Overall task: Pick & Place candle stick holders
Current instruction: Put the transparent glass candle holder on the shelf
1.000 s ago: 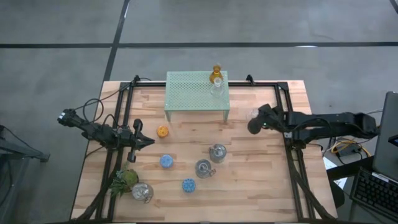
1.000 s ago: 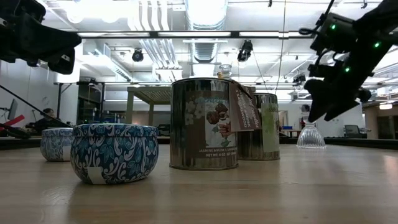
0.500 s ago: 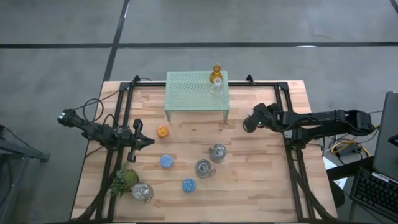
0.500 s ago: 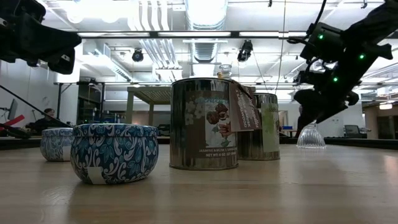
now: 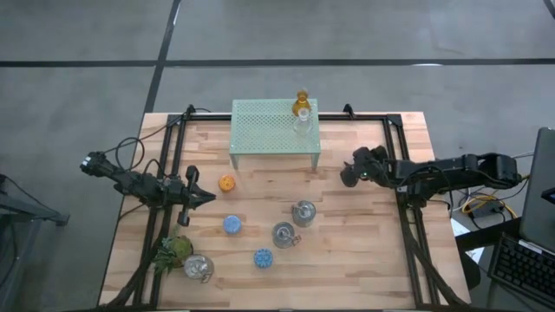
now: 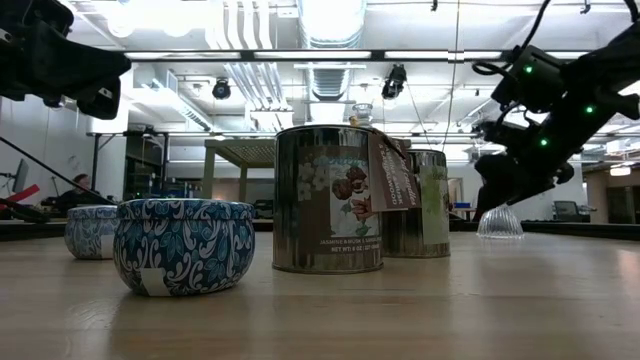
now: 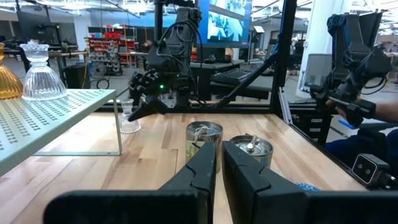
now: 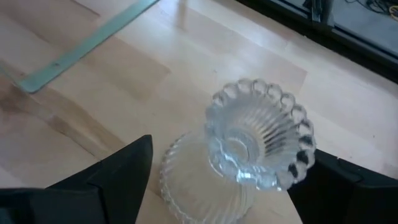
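Clear glass holder (image 8: 249, 155): upright on surface (image 5: 364, 260), about 3 o'clock from centre. Right hand (image 8: 224, 180): wide open, fingers flanking it, no grip. Left hand (image 7: 221, 165): closed, empty, 9 o'clock.

Mesh stand (image 5: 275, 132) blocks the back; bare table (image 5: 364, 243) beside tins (image 5: 294, 223).

Tin label (image 6: 345, 210): printed flower picture, small lines of text beneath, too small to read.
Other readable text: none.
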